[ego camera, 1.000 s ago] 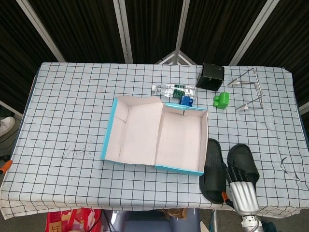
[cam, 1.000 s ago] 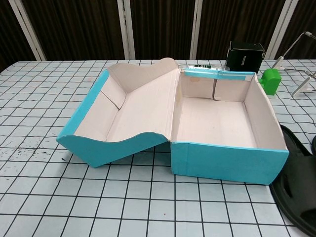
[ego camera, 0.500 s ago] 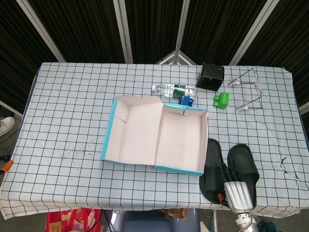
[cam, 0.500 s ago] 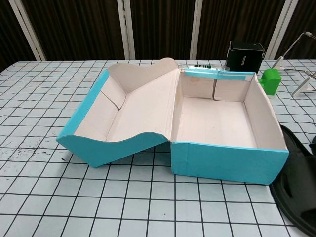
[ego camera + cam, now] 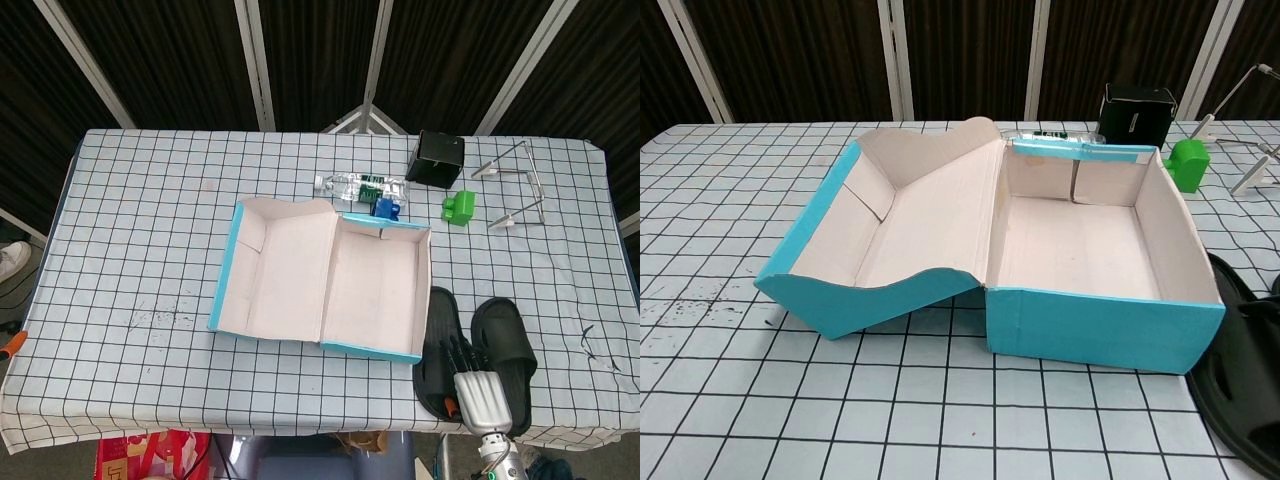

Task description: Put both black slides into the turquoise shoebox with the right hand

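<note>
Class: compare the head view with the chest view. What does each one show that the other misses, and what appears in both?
Head view only: the right hand over two black rubber slides, the second slide, a clear plastic bottle. Chest view only: the turquoise outer front wall of the shoebox. Both: the open turquoise cardboard shoebox, green block, black box, nearer slide.

Two black slides lie at the near right, the left slide (image 5: 441, 345) and the right slide (image 5: 505, 335). One turquoise shoebox (image 5: 232, 268) sits open at centre. At the far side are one plastic bottle (image 5: 350, 185), one black box (image 5: 435, 158), one green block (image 5: 459, 208) and one wire stand (image 5: 512, 190).
</note>
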Tool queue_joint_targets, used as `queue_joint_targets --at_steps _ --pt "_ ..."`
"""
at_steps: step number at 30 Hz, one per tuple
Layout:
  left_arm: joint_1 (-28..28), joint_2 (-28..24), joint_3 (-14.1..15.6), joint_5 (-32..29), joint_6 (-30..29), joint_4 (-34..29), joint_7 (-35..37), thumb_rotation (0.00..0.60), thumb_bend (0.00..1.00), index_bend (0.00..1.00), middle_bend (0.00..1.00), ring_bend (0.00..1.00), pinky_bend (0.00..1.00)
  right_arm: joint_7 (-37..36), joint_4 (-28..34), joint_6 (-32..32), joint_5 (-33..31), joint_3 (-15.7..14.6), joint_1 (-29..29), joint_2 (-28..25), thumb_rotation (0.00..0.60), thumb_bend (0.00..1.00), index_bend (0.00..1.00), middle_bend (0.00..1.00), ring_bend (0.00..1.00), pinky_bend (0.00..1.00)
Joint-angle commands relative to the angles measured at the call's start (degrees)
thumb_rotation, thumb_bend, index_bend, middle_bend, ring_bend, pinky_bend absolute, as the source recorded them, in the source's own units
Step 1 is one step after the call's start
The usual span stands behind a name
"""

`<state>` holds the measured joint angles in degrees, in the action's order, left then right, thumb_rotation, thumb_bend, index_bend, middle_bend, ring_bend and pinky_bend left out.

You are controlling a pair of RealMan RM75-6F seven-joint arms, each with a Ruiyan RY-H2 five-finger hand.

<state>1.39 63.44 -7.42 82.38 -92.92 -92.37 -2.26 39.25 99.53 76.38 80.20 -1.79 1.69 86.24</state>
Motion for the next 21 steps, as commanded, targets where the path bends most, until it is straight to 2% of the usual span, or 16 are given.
queue_joint_targets --at_steps 1,9,21 --pt "0.07 0.06 0.04 0.03 0.11 0.0 -0.15 0.6 0.2 0.1 0.03 0.0 0.08 0.18 -0.2 -0.15 -0.47 0.32 0.38 0.16 0.6 0.31 0.03 0.04 0.09 0.12" --pt "0.26 0.29 0.15 0.11 0.35 -0.06 -0.87 0.6 0.2 0.1 0.02 0.0 0.08 0.74 -0.1 -0.55 -1.47 0.41 1.29 -0.1 0.6 0.31 0.03 0.04 0.09 0.12" --pt "0.35 0.36 0.27 0.03 0.56 -0.28 -1.48 0.6 0.2 0.1 0.02 0.0 0.08 4.2 3.72 -1.27 -2.52 -0.32 2.68 -2.58 0.6 0.31 0.04 0.04 0.09 0.1"
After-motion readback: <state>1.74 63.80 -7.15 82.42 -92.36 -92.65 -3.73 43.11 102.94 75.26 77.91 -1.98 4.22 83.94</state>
